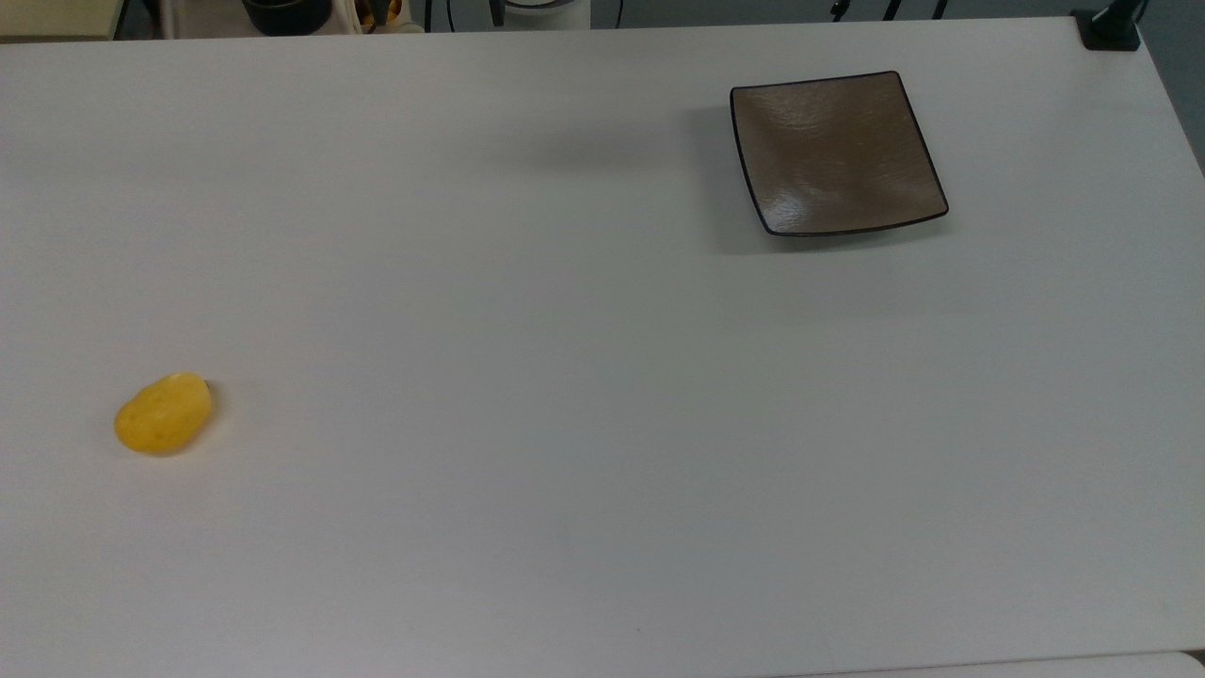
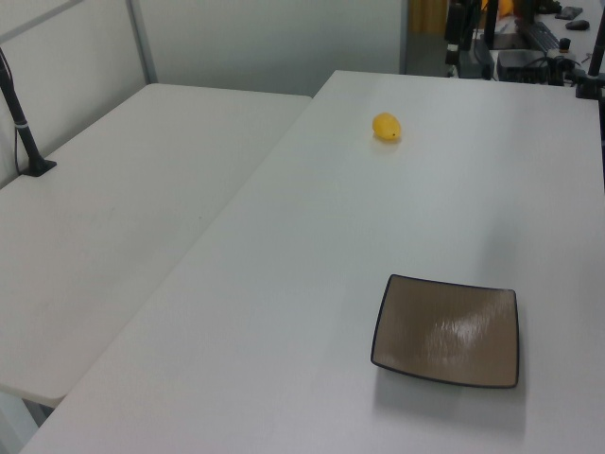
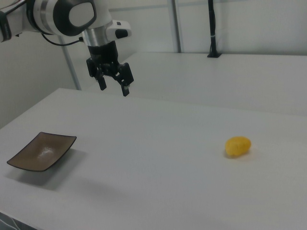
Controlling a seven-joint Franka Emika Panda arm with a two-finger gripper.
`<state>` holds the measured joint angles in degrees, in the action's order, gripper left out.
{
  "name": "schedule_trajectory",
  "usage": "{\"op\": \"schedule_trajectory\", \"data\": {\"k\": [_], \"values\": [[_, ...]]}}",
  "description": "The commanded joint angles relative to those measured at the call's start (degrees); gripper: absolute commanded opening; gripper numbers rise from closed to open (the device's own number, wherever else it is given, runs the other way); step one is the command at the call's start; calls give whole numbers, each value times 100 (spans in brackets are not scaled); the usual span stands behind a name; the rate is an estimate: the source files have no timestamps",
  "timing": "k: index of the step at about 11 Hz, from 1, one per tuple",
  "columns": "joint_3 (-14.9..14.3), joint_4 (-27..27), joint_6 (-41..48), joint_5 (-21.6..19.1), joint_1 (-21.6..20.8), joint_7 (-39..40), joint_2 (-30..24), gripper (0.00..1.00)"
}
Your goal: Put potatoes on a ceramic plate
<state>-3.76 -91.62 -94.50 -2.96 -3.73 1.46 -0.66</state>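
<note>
A small glossy yellow potato [image 1: 163, 413] lies alone on the white table near the top view's left edge; it also shows in the left view [image 2: 386, 127] and the right view [image 3: 237, 146]. The square brown-grey ceramic plate [image 1: 834, 153] with a thin dark rim sits bare at the top view's upper right, seen too in the left view [image 2: 447, 330] and the right view [image 3: 42, 151]. In the right view my gripper [image 3: 114, 88] hangs open and holds nothing, high above the table, between plate and potato but nearer the plate.
A second white table [image 2: 123, 208] adjoins on the left view's left, carrying a black clamped post [image 2: 26, 142]. Another black clamp [image 1: 1111, 26] sits at the top view's upper right table corner. Clutter stands beyond the far edge.
</note>
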Motion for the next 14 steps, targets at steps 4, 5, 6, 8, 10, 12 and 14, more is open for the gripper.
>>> {"op": "schedule_trajectory", "data": {"k": [4, 5, 6, 8, 10, 12, 14], "values": [[-20, -234, 231, 50, 118, 21, -110, 100], [-29, -225, 239, 59, 136, 21, -110, 100], [-29, -216, 231, 59, 162, 21, -101, 100], [-81, -173, 91, 68, 162, -119, -14, 100], [-160, 107, -164, 76, 197, -636, 249, 100], [-370, 450, -532, 85, 206, -1190, 557, 100], [-468, 705, -910, 85, 328, -1795, 882, 100]]}}
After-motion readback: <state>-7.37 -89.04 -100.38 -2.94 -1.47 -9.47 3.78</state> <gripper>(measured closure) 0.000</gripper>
